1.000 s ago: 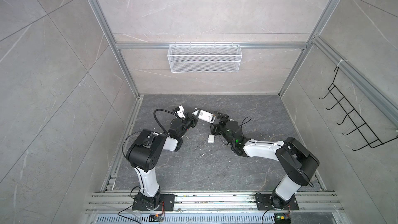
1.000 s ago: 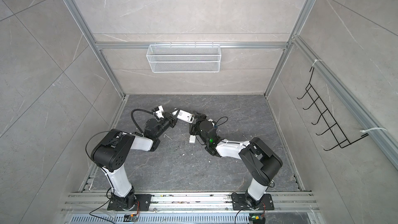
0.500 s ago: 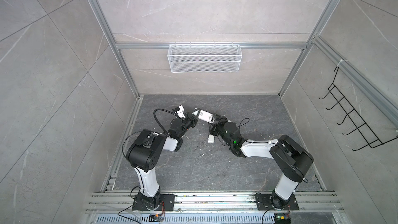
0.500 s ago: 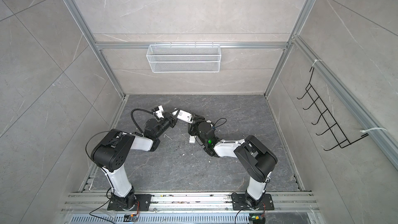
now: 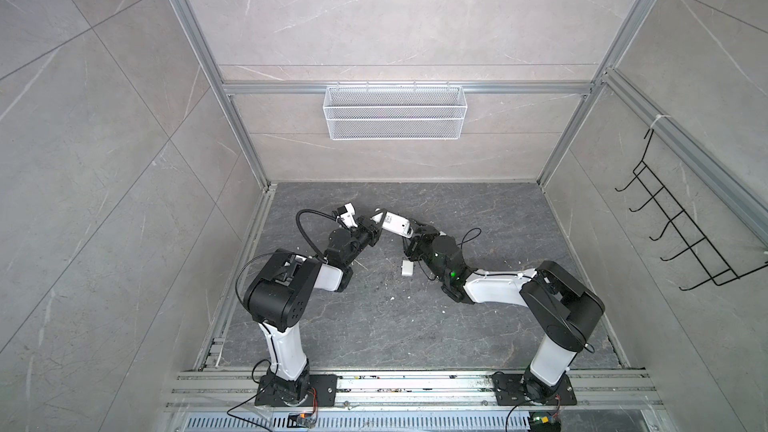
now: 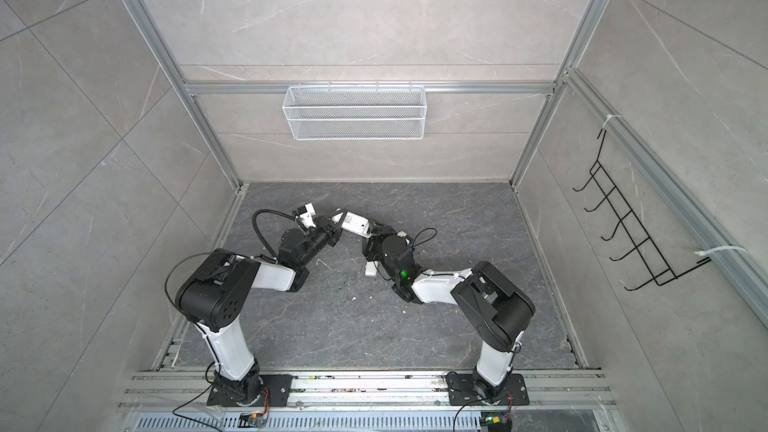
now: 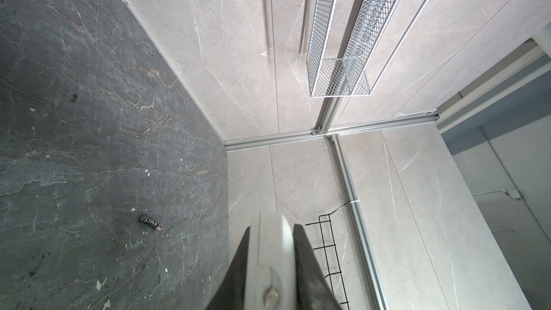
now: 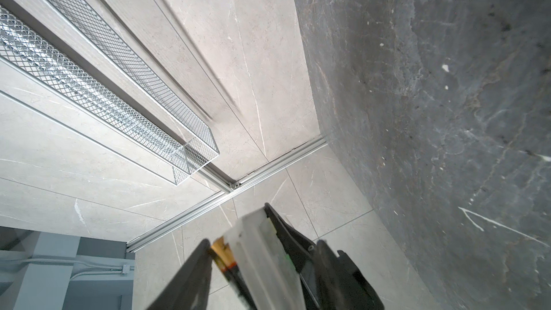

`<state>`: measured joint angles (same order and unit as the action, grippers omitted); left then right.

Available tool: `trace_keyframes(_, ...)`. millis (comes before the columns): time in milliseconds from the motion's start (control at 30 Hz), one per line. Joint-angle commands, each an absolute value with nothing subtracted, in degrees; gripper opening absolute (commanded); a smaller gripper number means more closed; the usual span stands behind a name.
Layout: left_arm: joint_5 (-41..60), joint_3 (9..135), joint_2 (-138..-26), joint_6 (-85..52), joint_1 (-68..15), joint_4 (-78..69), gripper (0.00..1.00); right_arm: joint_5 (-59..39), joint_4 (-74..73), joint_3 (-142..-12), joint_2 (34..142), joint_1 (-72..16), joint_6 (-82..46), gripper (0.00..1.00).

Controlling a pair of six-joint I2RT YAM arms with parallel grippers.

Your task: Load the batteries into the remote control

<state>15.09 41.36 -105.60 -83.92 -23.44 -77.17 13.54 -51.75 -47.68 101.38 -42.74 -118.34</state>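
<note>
The white remote control (image 5: pixel 395 223) hangs above the floor between both grippers in both top views. My left gripper (image 5: pixel 372 228) is shut on one end; in the left wrist view its dark fingers (image 7: pixel 243 251) clamp the remote's white edge (image 7: pixel 272 249). My right gripper (image 5: pixel 417 234) is at the other end. In the right wrist view its jaws are part open around the remote (image 8: pixel 259 251) with a gold-and-black battery (image 8: pixel 222 253) pressed against its side. A second dark battery (image 7: pixel 150 222) lies loose on the grey floor.
A small white squarish cover piece (image 5: pixel 407 279) lies on the floor just in front of the right gripper. A white wire basket (image 5: pixel 395 112) hangs on the back wall and a black hook rack (image 5: pixel 681 234) on the right wall. White chips dot the floor.
The right gripper's jaws have narrowed around the remote's end and its arm has shifted slightly. The left gripper and the remote have stayed where they were.
</note>
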Motion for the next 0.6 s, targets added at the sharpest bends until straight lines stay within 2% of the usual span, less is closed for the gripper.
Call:
trace_keyframes(0,15.05,41.97,-103.96,-82.44,-22.77,-81.21,0.06,14.30,-52.41,-48.10,101.18,-43.24,-118.08,0.54)
trace_keyframes(300,15.07,42.27,-103.47,-82.79,-22.50,-81.21,0.06,13.84,-51.94,-48.82,101.39,-43.32,-117.24,0.46)
trace_keyframes(567,15.10,42.01,-103.36,-82.74,-22.48,-81.21,0.06,13.53,-52.04,-49.40,102.01,-43.42,-117.27,0.42)
